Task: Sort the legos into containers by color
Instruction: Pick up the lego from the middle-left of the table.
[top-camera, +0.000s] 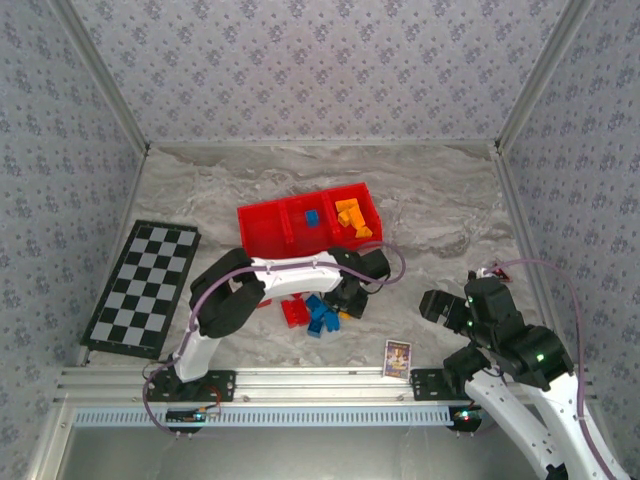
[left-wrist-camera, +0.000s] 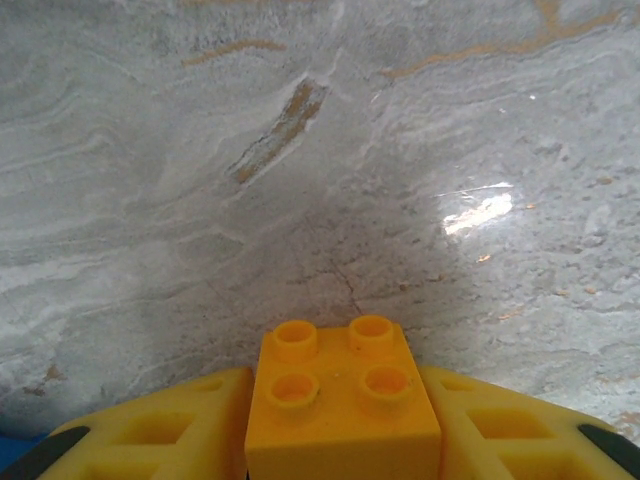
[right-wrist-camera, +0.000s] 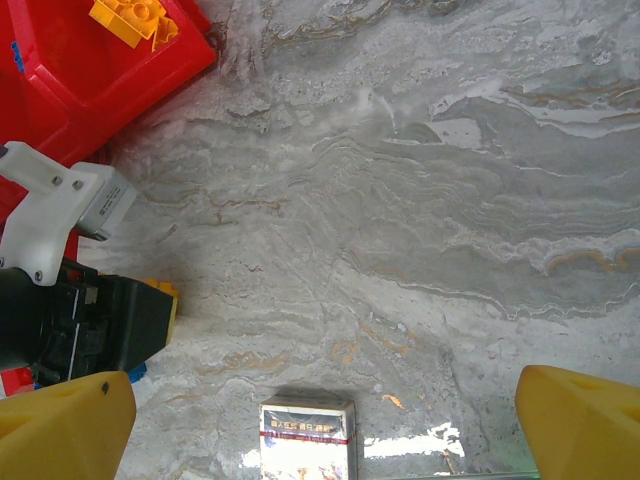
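Marble tabletop (left-wrist-camera: 300, 150) is lying beneath the left gripper (left-wrist-camera: 338, 405), which is clamping an orange brick (left-wrist-camera: 345, 430). The right gripper (right-wrist-camera: 325, 425) is hovering, fingers spread, empty. Beyond the left gripper, the red tray (top-camera: 262, 228) is waiting. Risk: smooth brick sides may slip from the fingers during lifting.

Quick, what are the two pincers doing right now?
Left pincer: closed on an orange-yellow lego.
Right pincer: open, holding nothing.
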